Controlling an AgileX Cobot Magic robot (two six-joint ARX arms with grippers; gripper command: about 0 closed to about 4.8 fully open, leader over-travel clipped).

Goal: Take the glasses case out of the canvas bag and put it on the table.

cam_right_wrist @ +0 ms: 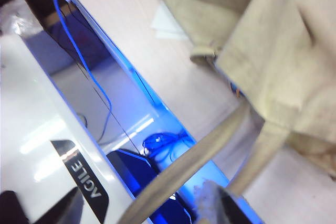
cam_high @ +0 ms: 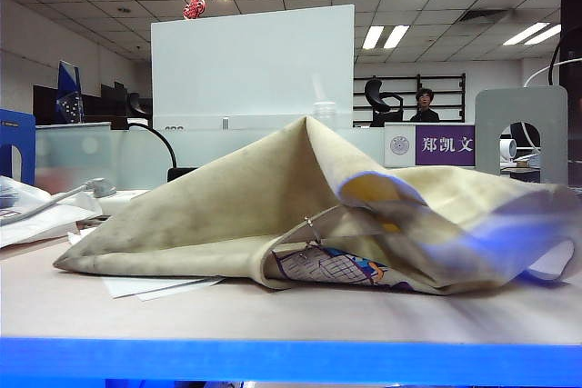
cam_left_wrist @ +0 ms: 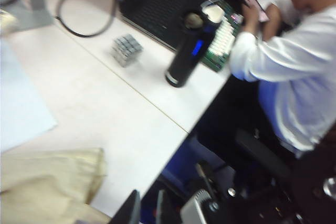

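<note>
Right tool (cam_right_wrist: 144,205) is open, a strap (cam_right_wrist: 184,166) loose between its jaws, the bag (cam_high: 236,206) mouth just ahead. Case not clearly seen. Left tool (cam_left_wrist: 147,211), near-closed and empty, points off the worktop (cam_high: 136,315). Right arm is nearer.

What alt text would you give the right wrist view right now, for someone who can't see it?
The right gripper hangs over the table's blue front edge with a strap of the canvas bag running between its spread fingers. The cream, soiled bag fills one corner, with white paper sheets under it. No glasses case shows.
</note>
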